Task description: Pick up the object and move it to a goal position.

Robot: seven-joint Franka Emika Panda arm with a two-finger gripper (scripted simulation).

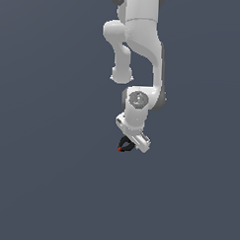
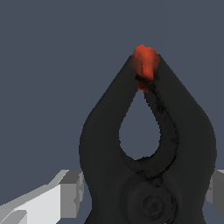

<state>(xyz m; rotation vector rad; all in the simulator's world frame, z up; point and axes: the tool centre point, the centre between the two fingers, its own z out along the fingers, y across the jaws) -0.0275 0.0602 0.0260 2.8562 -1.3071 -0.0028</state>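
1. On the exterior view's left there's nothing but flat, dull blue-grey: no edge, no seam, no shadow line that tells me where floor ends and backdrop starts. I cannot tell from here whether that is a table under me or just open background.

2. Moving to the middle, my white arm [image 1: 140,48] drops in from the top edge, bulky joints stacked one over the other, the wrist joint with its grey round cap facing the camera.

3. Below the wrist sits my gripper [image 1: 132,141], small and white, tilted so its body runs down toward the exterior view's right.

4. Tucked right against the gripper's lower side is the clamp [image 1: 124,145], a tiny black shape with its red-orange tip pointing down and toward the exterior view's left.

5. In the wrist view the clamp [image 2: 146,148] fills the frame: two black limbs curve around a teardrop opening and meet at the red-orange tip.

6. My pale grey fingers [image 2: 70,192] flank the clamp's round base on either side, close in on it; I am holding the clamp, wide grip.

7. On the exterior view's right, the same even blue-grey field, plain, unlit by any highlight.
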